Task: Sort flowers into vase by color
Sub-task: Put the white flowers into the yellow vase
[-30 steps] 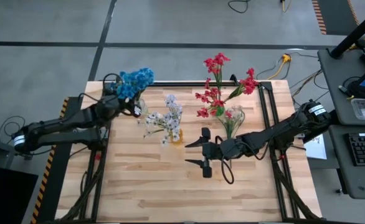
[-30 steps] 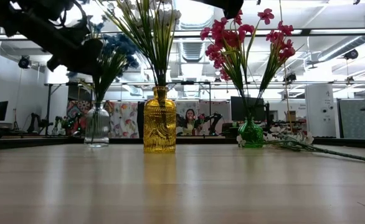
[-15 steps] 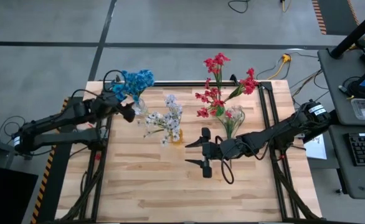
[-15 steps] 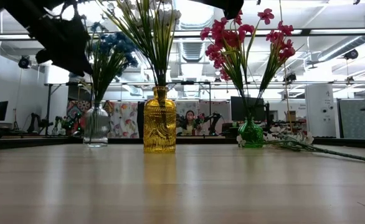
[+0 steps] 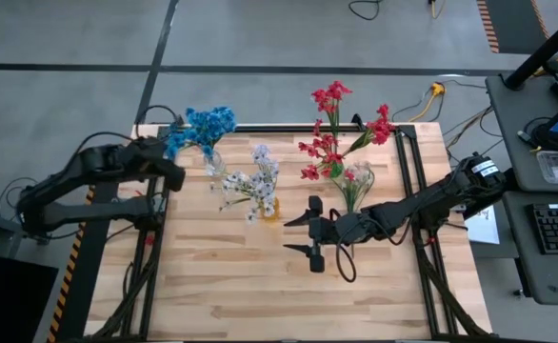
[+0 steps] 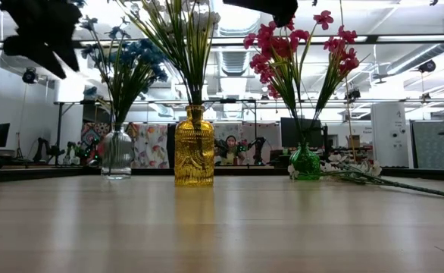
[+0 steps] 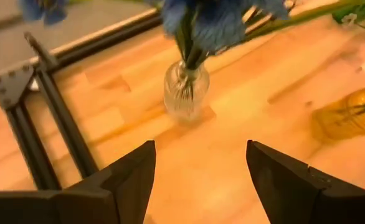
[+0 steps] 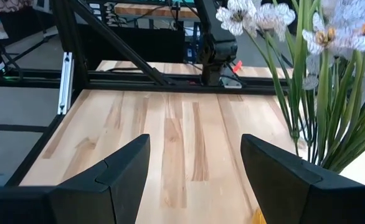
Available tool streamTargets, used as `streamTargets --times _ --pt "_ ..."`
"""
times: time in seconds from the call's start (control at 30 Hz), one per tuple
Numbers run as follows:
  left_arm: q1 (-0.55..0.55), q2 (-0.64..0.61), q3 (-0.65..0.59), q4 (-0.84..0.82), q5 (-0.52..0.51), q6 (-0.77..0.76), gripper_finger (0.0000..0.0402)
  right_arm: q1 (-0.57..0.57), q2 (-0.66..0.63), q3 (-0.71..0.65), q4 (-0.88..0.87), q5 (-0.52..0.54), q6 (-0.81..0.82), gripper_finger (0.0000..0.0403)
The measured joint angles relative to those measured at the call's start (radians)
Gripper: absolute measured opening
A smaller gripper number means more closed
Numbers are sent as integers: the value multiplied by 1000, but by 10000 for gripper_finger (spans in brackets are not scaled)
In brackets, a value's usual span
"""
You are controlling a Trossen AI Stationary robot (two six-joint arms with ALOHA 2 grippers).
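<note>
**Three vases standing, one loose sprig lying flat, both grippers empty**

Vases: three, in a row across the far half of the table (image 5: 260, 286).
- Clear glass vase (image 6: 117, 153), left of centre in the low view, is holding the blue flowers (image 5: 203, 124). Stem count is hard to make out; the heads are bunching together.
- Yellow glass vase (image 6: 195, 147), centre, is holding the white flowers (image 5: 255, 181). From above the blossoms are hiding most of the vase.
- Green glass vase (image 6: 306, 162), right of centre, is holding the red flowers (image 5: 334, 129), fanning out in roughly three clusters.

Loose: one sprig with pale blossoms (image 6: 373, 176) is lying flat on the table, right of the green vase in the low view. In the high view it is showing just below the red bunch and partly blending with it.

Grippers: two.
- Left gripper (image 5: 169, 171) is sitting at the upper left of the high view, just left of the blue bunch; fingers (image 7: 129, 180) are spread apart, holding nothing, with the clear vase framed between them in its wrist view. In the low view it is only a dark blur at the top left.
- Right gripper (image 5: 308, 232) is hovering mid-table, below the yellow and green vases, fingers apart and empty.

Background: a person is partly showing beyond the table in the low view, between the yellow and green vases.
</note>
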State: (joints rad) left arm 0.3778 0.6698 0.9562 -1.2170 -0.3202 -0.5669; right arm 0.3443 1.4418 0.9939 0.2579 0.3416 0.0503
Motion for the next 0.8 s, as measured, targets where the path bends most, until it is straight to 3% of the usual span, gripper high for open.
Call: streamTargets --times 0.27,0.43,0.57,0.8 --pt "-9 -74 61 -109 115 -82 236 -4 -72 0 -193 -1 193 244" --pt "-11 -136 62 -108 208 -130 236 -11 -158 1 -533 0 495 244" --pt "-13 -172 57 -99 225 -143 236 -11 -195 1 -840 -2 742 239" --pt "-14 -190 52 48 243 -62 236 -50 -191 -21 -1224 0 986 238"
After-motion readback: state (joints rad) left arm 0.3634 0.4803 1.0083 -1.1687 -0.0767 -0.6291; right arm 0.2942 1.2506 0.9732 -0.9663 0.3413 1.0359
